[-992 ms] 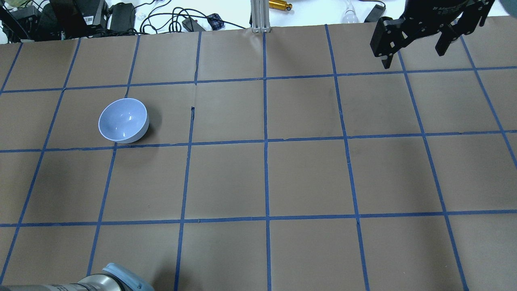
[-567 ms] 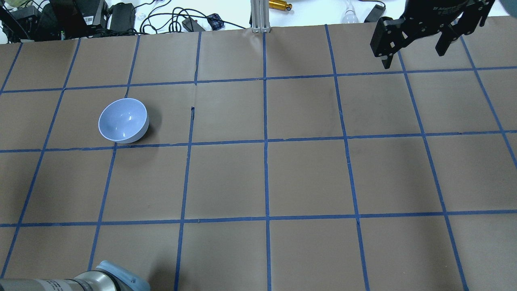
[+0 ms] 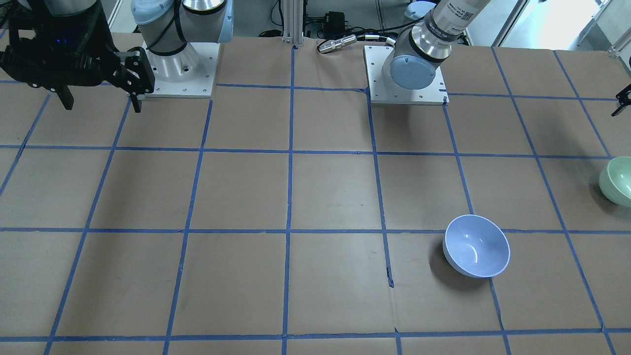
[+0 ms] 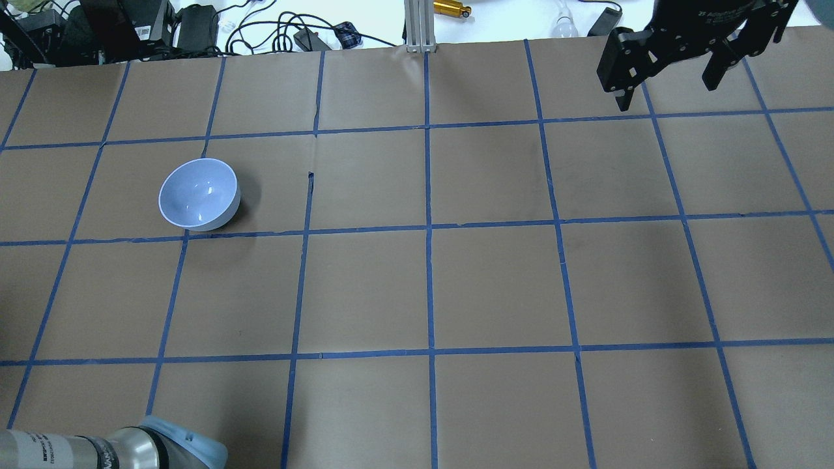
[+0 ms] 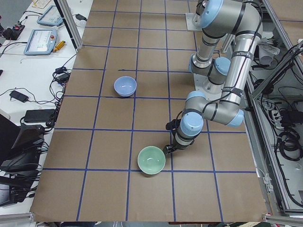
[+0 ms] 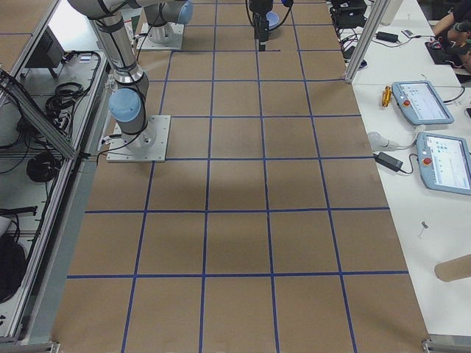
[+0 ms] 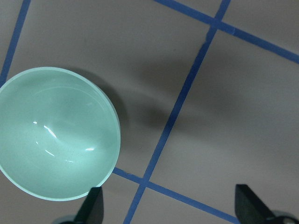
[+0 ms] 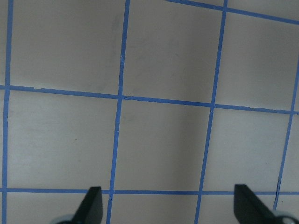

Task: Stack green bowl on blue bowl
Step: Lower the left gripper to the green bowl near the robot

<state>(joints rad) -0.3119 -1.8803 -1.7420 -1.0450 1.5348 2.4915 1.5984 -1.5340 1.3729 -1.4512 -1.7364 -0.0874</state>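
The green bowl [image 7: 56, 133] stands upright on the table at the robot's far left, seen also in the front view [image 3: 616, 181] and the left side view [image 5: 151, 160]. It is out of the overhead view. The blue bowl [image 4: 199, 193] stands upright and empty further along the table [image 3: 476, 245] [image 5: 125, 86]. My left gripper [image 7: 170, 210] is open and empty, hovering just beside the green bowl, with one fingertip [image 7: 95, 205] near its rim. My right gripper [image 4: 668, 88] is open and empty, high over the right side of the table.
The table is brown paper with a blue tape grid [image 4: 430, 228]. Cables, power bricks and a metal post [image 4: 417, 26] lie beyond the far edge. The arm bases [image 3: 404, 69] stand on white plates at the robot's side. Tablets [image 6: 423, 103] lie on a side bench.
The left arm's elbow at the bottom left of the overhead view has slid left and slightly up. The blue bowl and the right gripper have not moved.
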